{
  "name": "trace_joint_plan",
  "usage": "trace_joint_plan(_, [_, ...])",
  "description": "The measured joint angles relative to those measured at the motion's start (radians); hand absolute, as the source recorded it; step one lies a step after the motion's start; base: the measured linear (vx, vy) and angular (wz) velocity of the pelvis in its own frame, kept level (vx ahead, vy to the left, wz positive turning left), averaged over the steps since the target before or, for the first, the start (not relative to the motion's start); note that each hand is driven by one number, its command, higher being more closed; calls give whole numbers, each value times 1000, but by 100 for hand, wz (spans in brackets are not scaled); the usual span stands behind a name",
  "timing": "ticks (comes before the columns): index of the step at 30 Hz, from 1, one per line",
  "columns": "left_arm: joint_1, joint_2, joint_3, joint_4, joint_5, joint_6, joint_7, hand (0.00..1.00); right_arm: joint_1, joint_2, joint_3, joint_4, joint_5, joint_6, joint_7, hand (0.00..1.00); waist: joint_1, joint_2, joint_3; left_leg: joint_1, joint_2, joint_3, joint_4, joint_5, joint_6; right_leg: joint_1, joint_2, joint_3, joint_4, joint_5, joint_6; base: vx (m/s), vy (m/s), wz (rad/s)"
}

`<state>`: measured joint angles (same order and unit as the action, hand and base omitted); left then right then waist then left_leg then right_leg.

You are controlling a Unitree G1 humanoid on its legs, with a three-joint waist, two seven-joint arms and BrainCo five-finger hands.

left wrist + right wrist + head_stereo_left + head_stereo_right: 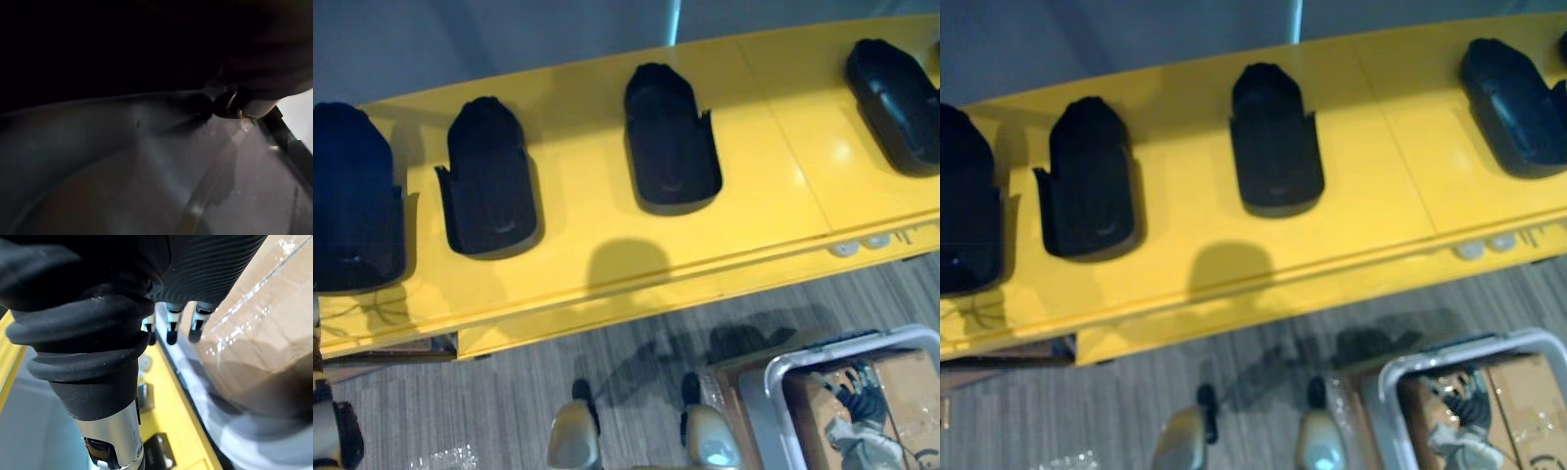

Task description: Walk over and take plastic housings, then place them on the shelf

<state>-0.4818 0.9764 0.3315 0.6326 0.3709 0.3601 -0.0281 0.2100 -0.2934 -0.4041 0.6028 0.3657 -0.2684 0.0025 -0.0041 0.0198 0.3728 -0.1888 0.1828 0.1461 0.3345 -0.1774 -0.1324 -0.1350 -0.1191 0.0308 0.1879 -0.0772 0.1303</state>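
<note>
Four black plastic housings lie open side up along the yellow shelf (587,245). One housing (352,196) is at the far left, looks largest and reaches the shelf's front edge. A second housing (489,181) lies beside it, a third (671,137) in the middle and a fourth (896,103) at the far right. My left hand (249,105) shows close against a dark smooth surface, and I cannot tell what that surface is. My right hand (857,397) hangs low at the right inside a grey bin, open, its fingers (171,328) straight beside a wrapped cardboard box and holding nothing.
The grey bin (773,377) stands on the striped carpet at the lower right, with the plastic-wrapped cardboard box (264,323) in it. Two small white round pieces (857,245) sit on the shelf's front lip. A scrap of clear film (440,458) lies on the floor.
</note>
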Motion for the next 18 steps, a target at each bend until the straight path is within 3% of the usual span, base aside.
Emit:
trace_joint_plan(1, [-1, 0, 4, 0, 0, 0, 0, 0, -2, -1, -7, -3, 5, 0, 0, 0, 0, 2, 3, -7, 1, 0, 7, -2, 1, -6, 1, 1, 2, 0, 0, 0, 0, 0])
trace_joint_plan(7, [0, -2, 4, 38, -4, 18, 21, 0, -2, -3, -7, -4, 13, 0, 0, 0, -3, -2, 22, -13, 6, 4, 27, -15, 2, -10, 4, 10, 9, 0, 0, -6, 1, -3])
trace_joint_plan(14, [0, -4, 11, 42, -23, 31, 170, 0, -4, -3, -9, -5, 13, -1, 3, 0, -6, -6, 25, -22, 7, 15, 30, -16, 2, -31, 6, 24, 16, 0, 0, 2, -5, -5])
trace_joint_plan(18, [-12, -5, 17, 39, -96, 62, 231, 0, -4, -3, -17, -5, 12, -14, -2, 0, -11, -6, 25, -21, 8, 22, 29, -16, 2, -40, 5, 29, 24, 0, 0, 1, -5, -4])
